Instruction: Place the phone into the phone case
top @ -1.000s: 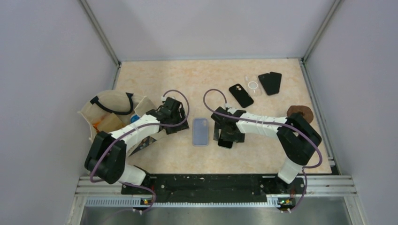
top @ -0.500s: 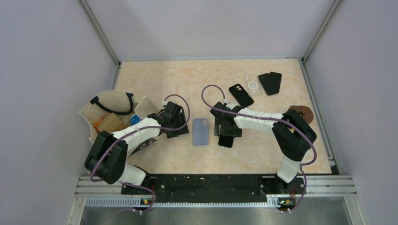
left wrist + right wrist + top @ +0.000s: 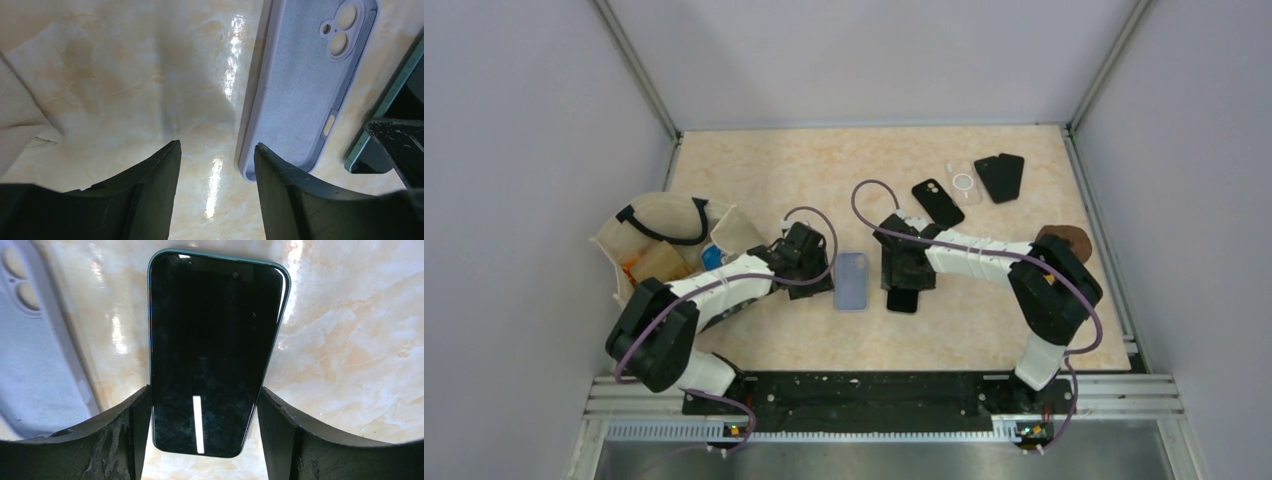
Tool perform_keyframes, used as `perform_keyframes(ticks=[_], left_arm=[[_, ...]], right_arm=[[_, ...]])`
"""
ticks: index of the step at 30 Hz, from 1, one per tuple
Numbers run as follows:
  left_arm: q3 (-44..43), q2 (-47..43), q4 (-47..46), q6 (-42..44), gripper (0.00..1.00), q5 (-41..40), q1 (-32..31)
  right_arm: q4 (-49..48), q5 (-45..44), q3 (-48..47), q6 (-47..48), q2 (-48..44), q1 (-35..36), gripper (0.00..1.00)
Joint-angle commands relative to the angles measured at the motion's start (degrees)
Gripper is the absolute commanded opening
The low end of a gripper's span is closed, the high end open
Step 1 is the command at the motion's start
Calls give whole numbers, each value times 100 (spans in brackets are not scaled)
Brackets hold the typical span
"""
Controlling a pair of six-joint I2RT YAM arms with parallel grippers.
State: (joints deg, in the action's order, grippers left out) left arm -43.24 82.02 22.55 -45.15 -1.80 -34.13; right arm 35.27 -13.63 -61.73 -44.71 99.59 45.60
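My right gripper [image 3: 202, 395] straddles the phone [image 3: 215, 355], screen-up on the table [image 3: 350, 340] beside the lilac case [image 3: 300, 85]; pads at its long edges, can't tell if pinching; rigid, slick glass, probably scratch-prone, so clamp mid-edges gently; left gripper [image 3: 215, 150] spread, empty.

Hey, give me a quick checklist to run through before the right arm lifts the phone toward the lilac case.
1. The phone sits between the fingers of the right pincer: ok.
2. Those fingers pressed firmly on the phone's edges: cannot tell.
3. The lilac case lies flat, hollow side up: ok.
4. The left pincer bracing the case: not ok; it is open beside the case, nothing between its fingers.
5. Bare table between phone and case: ok.
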Motion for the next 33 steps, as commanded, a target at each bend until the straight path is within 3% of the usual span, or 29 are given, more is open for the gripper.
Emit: perform_keyframes(ticks=[1, 8, 19, 29, 33], left_arm=[[-66, -50, -66, -99, 61, -248, -11], [-109, -79, 35, -59, 61, -341, 55], [228, -680, 205, -24, 61, -436, 498], [529, -989, 152, 54, 60, -287, 705], [549, -932, 77, 28, 60, -209, 705]], right_arm=[[-89, 161, -627, 117, -290, -8, 51], [123, 178, -1307, 127, -16, 165, 51], [446, 4, -2644, 41, 1205, 622, 52], [487, -120, -2931, -142, 1706, 942, 56], [490, -140, -2849, -160, 1633, 953, 63]])
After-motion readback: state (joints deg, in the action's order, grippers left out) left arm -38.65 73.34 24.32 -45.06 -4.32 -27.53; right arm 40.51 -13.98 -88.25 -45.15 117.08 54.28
